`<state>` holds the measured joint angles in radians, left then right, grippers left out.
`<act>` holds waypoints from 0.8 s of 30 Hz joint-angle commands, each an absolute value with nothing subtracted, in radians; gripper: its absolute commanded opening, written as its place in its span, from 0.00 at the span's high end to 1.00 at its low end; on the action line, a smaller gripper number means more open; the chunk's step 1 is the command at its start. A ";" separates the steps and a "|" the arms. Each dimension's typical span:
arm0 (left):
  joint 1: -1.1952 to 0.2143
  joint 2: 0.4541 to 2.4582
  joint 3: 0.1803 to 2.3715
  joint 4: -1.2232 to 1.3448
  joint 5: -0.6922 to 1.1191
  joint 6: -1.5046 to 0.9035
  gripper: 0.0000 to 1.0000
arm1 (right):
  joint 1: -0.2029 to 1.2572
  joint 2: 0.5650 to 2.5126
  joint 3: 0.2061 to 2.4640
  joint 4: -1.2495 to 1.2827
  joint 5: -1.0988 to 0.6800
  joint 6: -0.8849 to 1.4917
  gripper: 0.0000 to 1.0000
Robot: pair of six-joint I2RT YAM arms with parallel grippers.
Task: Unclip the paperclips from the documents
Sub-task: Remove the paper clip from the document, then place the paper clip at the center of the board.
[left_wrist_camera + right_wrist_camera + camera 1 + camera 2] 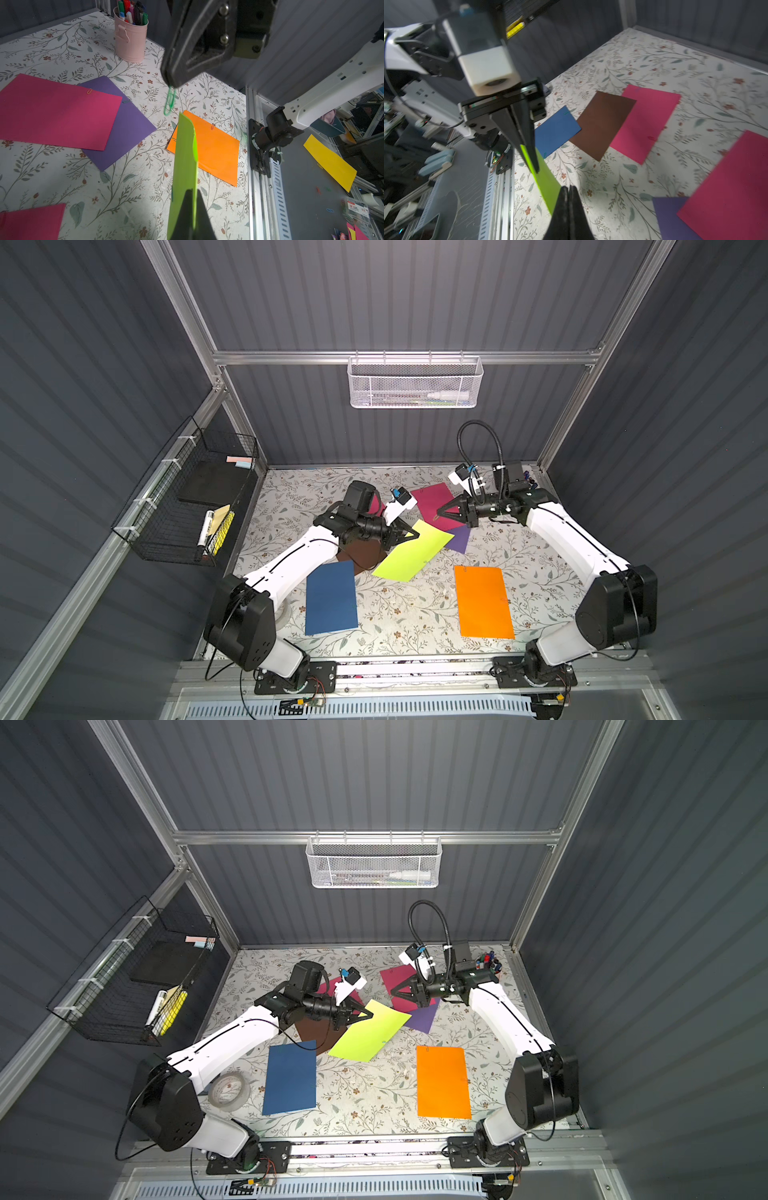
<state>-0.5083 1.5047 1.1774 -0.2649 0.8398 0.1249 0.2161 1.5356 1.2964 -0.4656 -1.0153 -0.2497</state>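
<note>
Two lie nearest me, the blue sheet [331,597] and the orange sheet [484,601], clips on their edges. Beyond, my left fingers [414,536] pinch shut on a corner of the lime sheet [411,553], holding it off the surface [399,626]. My right fingers [171,81], closed, dangle a green paperclip [170,100] clear of it. I'd carry it over bare surface before letting go, lime corner steady. Both wrists turn inward, the right above the far pink sheet [432,497].
</note>
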 commanded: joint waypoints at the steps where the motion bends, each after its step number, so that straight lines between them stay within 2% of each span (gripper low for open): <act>1: -0.515 1.525 1.207 -0.296 0.805 0.154 1.00 | 0.153 1.509 1.245 -0.378 -0.821 -0.098 1.00; 6: -0.513 1.519 1.212 -0.271 0.795 0.141 1.00 | 0.049 1.488 1.120 -0.375 -0.588 0.093 1.00; 14: -0.513 1.467 1.179 -0.122 0.806 0.084 1.00 | -0.052 1.573 0.965 -0.395 -0.435 0.269 1.00; 22: -0.512 1.469 1.184 -0.100 0.826 0.090 1.00 | -0.059 1.731 1.008 -0.410 -0.327 0.310 1.00; 23: -0.511 1.465 1.185 -0.096 0.829 0.087 1.00 | -0.059 1.733 1.009 -0.412 -0.327 0.310 0.96; 24: -0.513 1.460 1.186 -0.092 0.831 0.083 1.00 | -0.060 1.733 1.011 -0.417 -0.289 0.305 0.84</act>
<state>-0.5083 1.4933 1.1824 -0.1200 0.8040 0.0967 -0.0551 1.7340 0.9817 -0.3935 -0.3656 0.2855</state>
